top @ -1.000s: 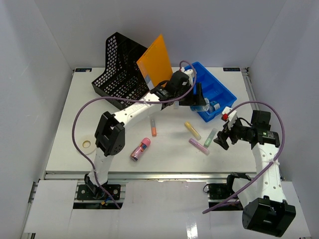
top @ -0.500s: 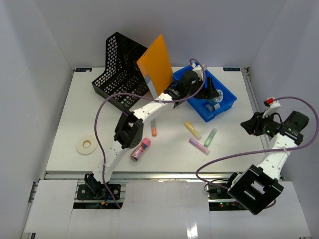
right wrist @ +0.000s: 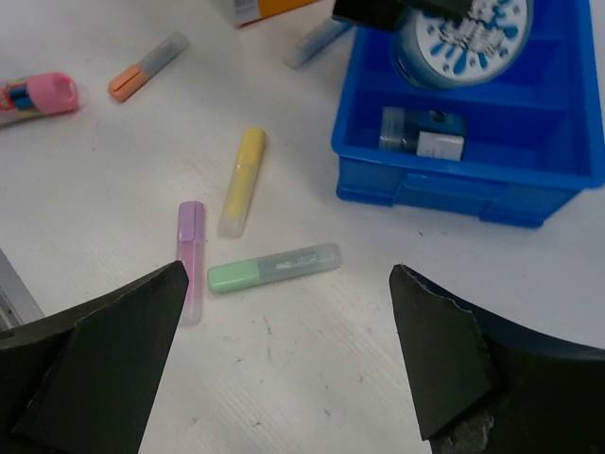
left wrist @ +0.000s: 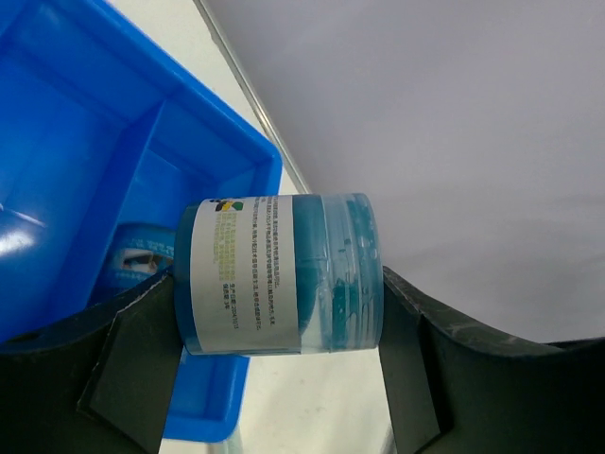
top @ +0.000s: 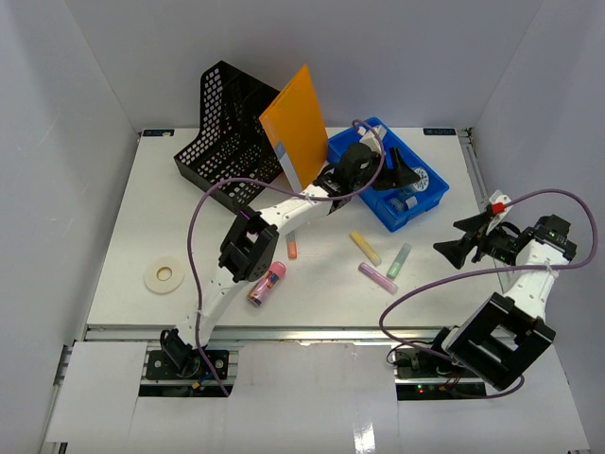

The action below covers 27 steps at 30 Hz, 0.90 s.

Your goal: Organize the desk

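A: The desk (top: 142, 218) stretches out beneath both arms. Left gripper (left wrist: 277, 284) is pinching a teal jar (left wrist: 284, 236) end to end, and the jar is upright!
B: Blue tray (left wrist: 85, 142) sits just under that hand. Right gripper (top: 452, 236) is spread wide, with a green highlighter (right wrist: 274, 268) lying on the desk below its fingers.

I saw a translucent teal jar (left wrist: 284, 274), white-labelled, in my black left gripper (left wrist: 279, 317) over the blue tray (left wrist: 253, 156). Beneath my right gripper (top: 451, 236) lay a yellow highlighter (right wrist: 243, 180), a purple highlighter (right wrist: 190, 260) and a green highlighter (right wrist: 274, 268).
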{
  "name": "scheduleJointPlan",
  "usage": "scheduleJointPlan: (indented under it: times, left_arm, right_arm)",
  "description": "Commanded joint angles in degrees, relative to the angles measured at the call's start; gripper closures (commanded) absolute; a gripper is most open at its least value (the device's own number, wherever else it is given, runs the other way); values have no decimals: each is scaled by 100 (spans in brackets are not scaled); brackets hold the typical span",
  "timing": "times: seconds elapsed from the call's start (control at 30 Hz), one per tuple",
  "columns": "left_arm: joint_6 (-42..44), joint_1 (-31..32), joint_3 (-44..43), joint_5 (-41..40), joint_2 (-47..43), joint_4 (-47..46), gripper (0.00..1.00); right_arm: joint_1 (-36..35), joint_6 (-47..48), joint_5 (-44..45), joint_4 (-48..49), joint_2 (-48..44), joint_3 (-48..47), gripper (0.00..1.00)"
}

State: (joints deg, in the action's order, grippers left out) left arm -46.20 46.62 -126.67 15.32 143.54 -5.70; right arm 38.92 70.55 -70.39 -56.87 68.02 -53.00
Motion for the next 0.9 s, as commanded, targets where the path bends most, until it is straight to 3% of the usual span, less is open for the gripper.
scheduleJointPlan:
  times: [0.0, 0.17, 0.4, 0.53, 0.67, 0.8, 0.83, 0.87]
  left_arm:
    - [-1049, -118, 916, 216, -1245, -853, 100]
    - [-2258, -304, 2139, 895, -1976, -1744, 100]
    - [-3209, -346, 3211, 1596, -2531, -2914, 100]
    - [-3289, -349, 3555, 1728, -2753, -3120, 100]
    - [-3132, -347, 3871, 1702, -3001, -3060, 100]
    - [-3121, -349, 4022, 1706, -3125, -3054, 100]
    - [-3119, -347, 4034, 1709, -3139, -3047, 100]
    - [-3096, -347, 4025, 1700, -3139, -3019, 100]
  right_arm:
    - [-153, 3861, -1346, -1796, -183, 166, 10]
    - [-319, 5752, -2274, -1759, -801, 938, 10]
    - [-538, 5432, -2488, -1827, -483, 532, 10]
    - [-731, 4518, -2455, -1818, -96, 85, 10]
    - [-1066, 2967, -2179, -1818, 566, -884, 10]
    - [-1446, 2224, -1742, -1760, 913, -1493, 10]
    - [-1524, 1919, -1578, -1615, 961, -1609, 10]
    - [-1572, 899, -1330, -908, 934, -1639, 10]
